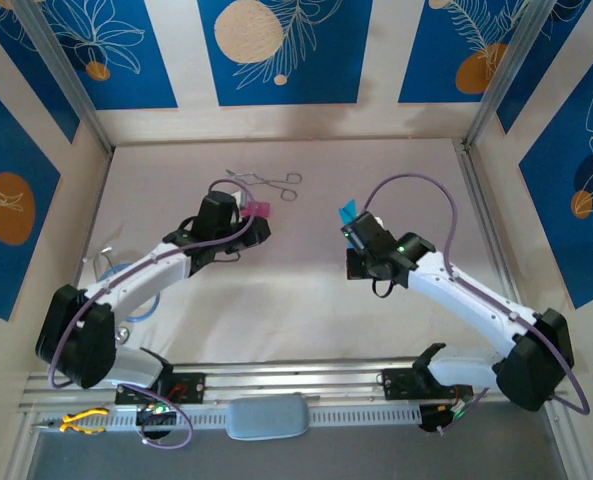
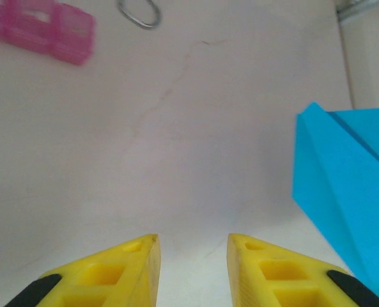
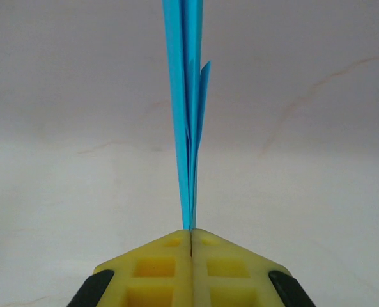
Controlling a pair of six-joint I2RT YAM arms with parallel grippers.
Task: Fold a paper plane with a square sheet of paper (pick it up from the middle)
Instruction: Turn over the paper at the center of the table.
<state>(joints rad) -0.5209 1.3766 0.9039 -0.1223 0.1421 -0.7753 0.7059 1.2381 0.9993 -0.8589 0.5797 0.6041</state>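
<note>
Right hand (image 3: 190,235) pinches the narrow folded cyan-blue paper plane (image 3: 188,96) at frame centre; left hand (image 2: 192,249) partly spread over pale counter (image 2: 176,141).

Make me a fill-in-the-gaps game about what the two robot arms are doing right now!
1. The right arm's jaws are shut on the folded paper, which is ____ in colour.
2. The left arm's jaws are open and hold ____.
3. The little block lying on the table is ____ in colour.

Missing words: blue, nothing, pink.
</note>
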